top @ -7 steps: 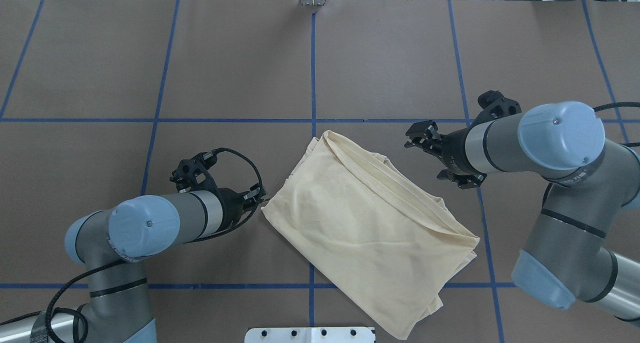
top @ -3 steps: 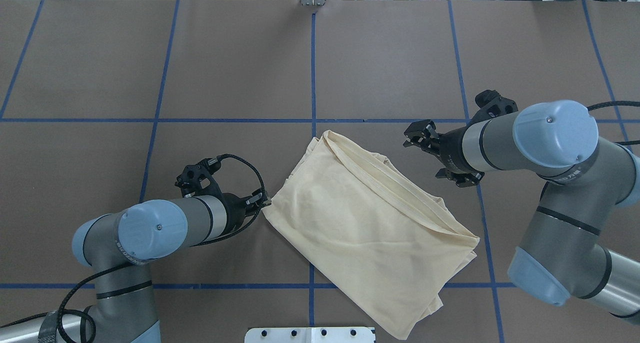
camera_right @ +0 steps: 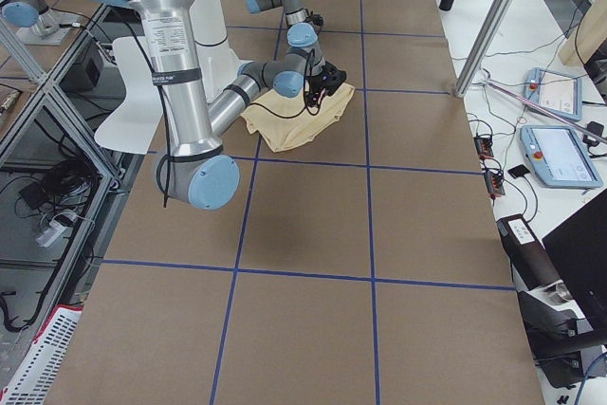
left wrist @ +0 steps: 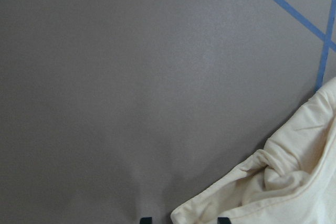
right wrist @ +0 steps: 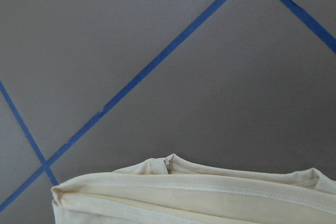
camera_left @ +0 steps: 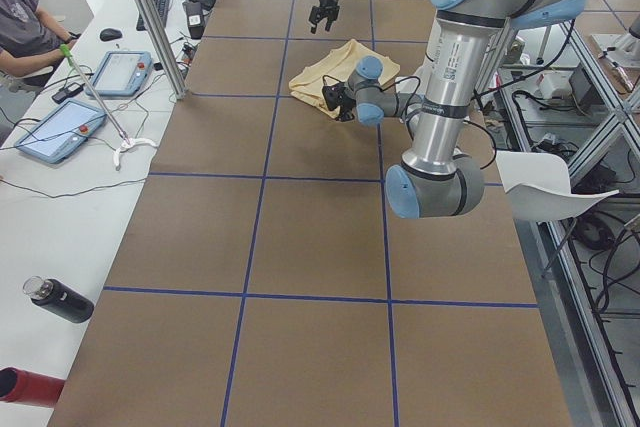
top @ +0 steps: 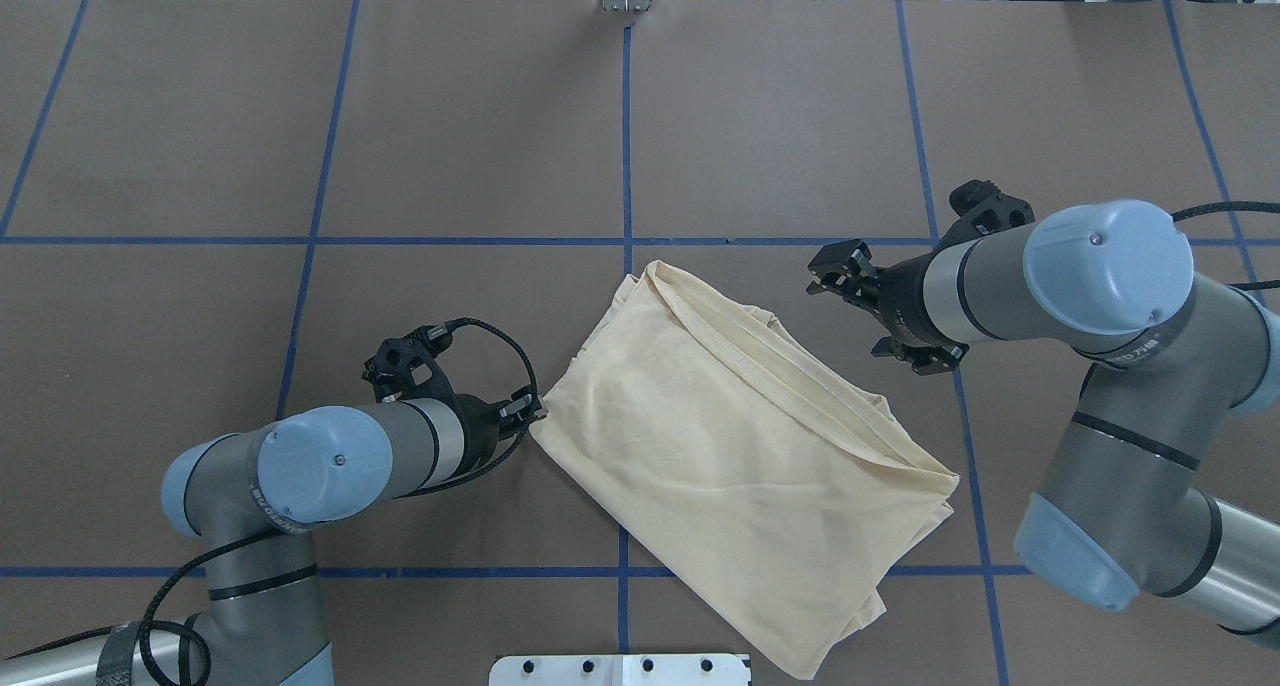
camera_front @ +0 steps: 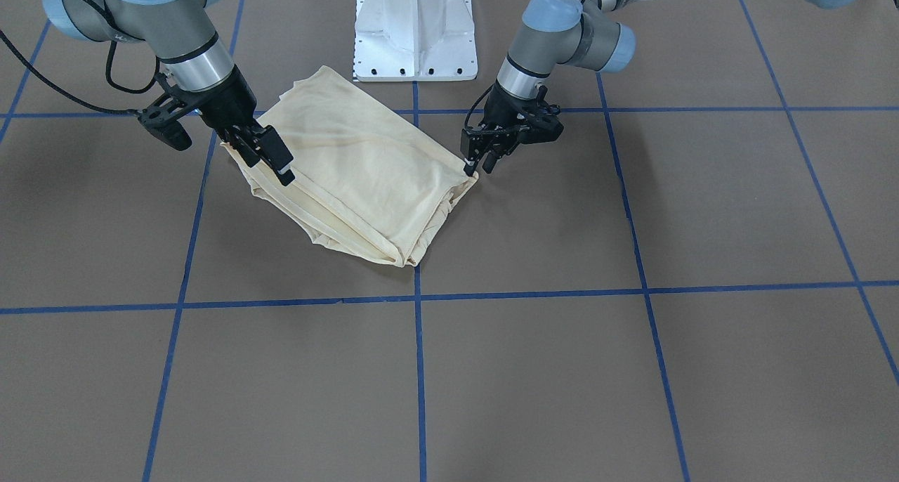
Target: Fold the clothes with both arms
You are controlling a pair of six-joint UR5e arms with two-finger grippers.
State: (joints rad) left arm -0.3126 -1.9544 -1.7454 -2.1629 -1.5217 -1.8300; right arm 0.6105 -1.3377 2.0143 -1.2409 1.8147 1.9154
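The cream-yellow shirt (top: pixel 720 446) lies folded in a slanted rectangle on the brown table, plain side up, so no print shows. My left gripper (top: pixel 530 413) sits low at the shirt's left corner. In the left wrist view its two fingertips (left wrist: pixel 146 220) stand apart with that corner of the shirt (left wrist: pixel 283 187) between them, so it is open. My right gripper (top: pixel 858 306) hovers open just off the shirt's far right edge and holds nothing. The right wrist view looks down on the stitched hem (right wrist: pixel 210 198). From the front, the left gripper (camera_front: pixel 472 164) touches the shirt's (camera_front: pixel 351 166) corner and the right gripper (camera_front: pixel 268 155) is over the opposite edge.
The white pedestal base (top: pixel 620 669) stands at the near table edge, close to the shirt's lower corner. Blue tape lines (top: pixel 626 146) grid the brown surface. A person (camera_left: pixel 25 27) sits at a side table with tablets (camera_left: pixel 120 72) beyond the table's far edge.
My left arm has come down slightly, keeping its gripper at the shirt's left corner. The right arm has barely shifted. The shirt has not moved.
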